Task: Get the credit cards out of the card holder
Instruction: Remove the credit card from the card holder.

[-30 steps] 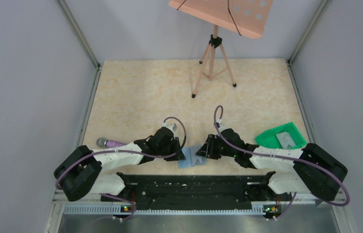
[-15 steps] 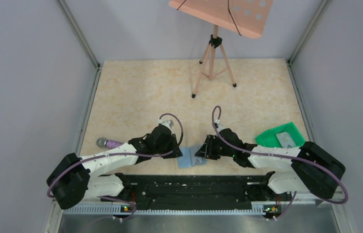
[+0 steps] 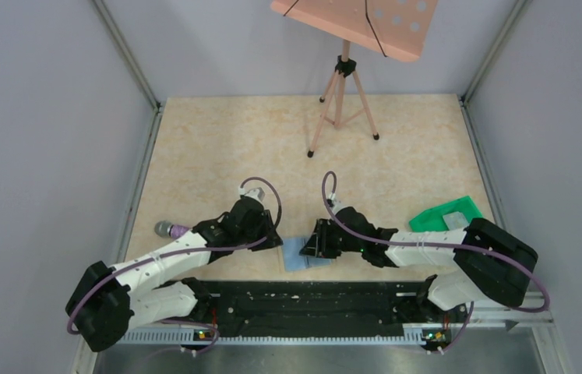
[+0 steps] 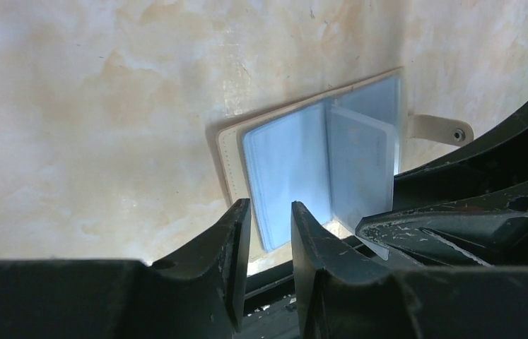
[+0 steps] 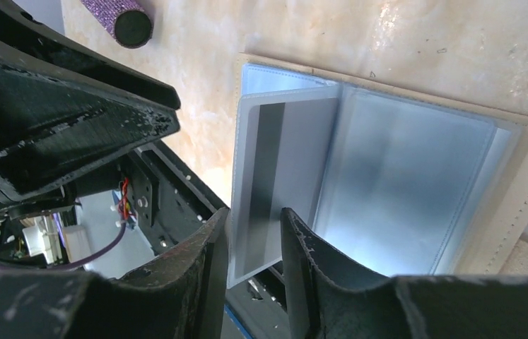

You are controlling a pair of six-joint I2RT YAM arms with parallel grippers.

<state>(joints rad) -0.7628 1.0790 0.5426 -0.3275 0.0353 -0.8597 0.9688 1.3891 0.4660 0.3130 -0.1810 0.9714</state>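
Here, credit card [image 5: 282,169] (tilted) at right gripper [image 5: 254,215] tips.

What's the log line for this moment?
phase: card extraction | right gripper: at credit card in open card holder | left gripper: at holder edge

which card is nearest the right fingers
The dark-striped card, still in a raised sleeve of the blue card holder at the right fingers; the other card lies in the green tray.
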